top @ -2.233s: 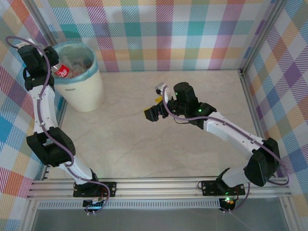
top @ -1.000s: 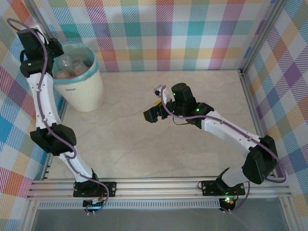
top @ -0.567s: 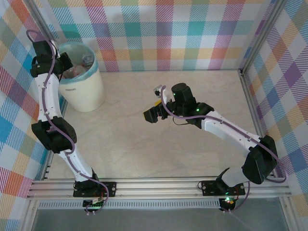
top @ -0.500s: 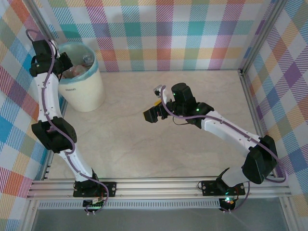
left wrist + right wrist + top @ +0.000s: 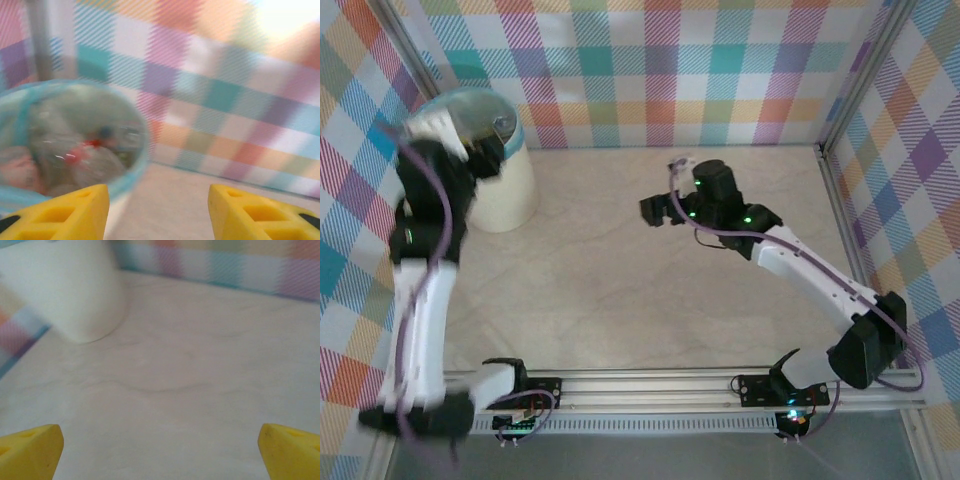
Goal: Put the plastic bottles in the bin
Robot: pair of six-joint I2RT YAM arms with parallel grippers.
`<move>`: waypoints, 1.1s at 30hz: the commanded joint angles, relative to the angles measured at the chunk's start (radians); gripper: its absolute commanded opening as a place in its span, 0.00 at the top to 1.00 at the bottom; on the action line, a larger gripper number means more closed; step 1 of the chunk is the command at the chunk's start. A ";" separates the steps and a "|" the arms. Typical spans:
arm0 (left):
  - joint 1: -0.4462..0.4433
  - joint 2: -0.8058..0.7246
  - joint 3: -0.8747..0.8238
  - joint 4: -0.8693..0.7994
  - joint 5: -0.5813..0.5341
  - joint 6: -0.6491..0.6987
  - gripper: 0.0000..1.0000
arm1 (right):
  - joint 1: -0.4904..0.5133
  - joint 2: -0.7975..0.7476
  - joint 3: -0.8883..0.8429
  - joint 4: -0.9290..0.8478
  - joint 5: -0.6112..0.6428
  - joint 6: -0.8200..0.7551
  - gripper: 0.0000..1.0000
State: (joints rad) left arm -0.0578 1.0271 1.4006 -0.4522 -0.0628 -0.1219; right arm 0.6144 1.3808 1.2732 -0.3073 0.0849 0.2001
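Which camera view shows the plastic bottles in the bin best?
Left wrist: it looks into the bin at the plastic bottles, though blurred. Top external gives a small, unclear glimpse beside the left arm; right wrist catches the bin's outer wall.

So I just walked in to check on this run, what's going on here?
The left of two robot arms has just put a bottle into a bin. The left gripper is open and empty, just beside the rim of the bin. Several bottles lie inside the bin, though they are blurred. The right gripper is open too and holds nothing, well above the table out in the middle, facing the bin.
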 commanded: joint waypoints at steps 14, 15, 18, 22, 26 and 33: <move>-0.334 -0.210 -1.051 0.750 -0.411 0.169 0.37 | -0.301 -0.134 -0.715 0.586 0.352 -0.324 0.00; -0.314 -0.157 -1.058 0.779 -0.391 0.172 0.37 | -0.304 -0.121 -0.760 0.665 0.353 -0.333 0.00; -0.244 -0.003 -1.084 0.917 -0.316 0.175 0.38 | -0.338 -0.083 -0.853 0.863 0.246 -0.366 0.00; -0.099 0.174 -1.081 1.051 -0.148 0.154 0.38 | -0.422 0.028 -0.908 1.107 0.016 -0.384 0.00; 0.005 0.283 -1.069 1.166 0.036 0.154 0.38 | -0.545 0.051 -0.905 1.124 -0.133 -0.290 0.00; 0.044 0.448 -1.054 1.322 0.169 0.163 0.36 | -0.663 0.158 -0.932 1.274 -0.265 -0.181 0.00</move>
State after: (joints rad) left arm -0.0292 1.4178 0.3347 0.7334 0.0025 0.0391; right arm -0.0521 1.5276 0.3004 0.9066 -0.0757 -0.0303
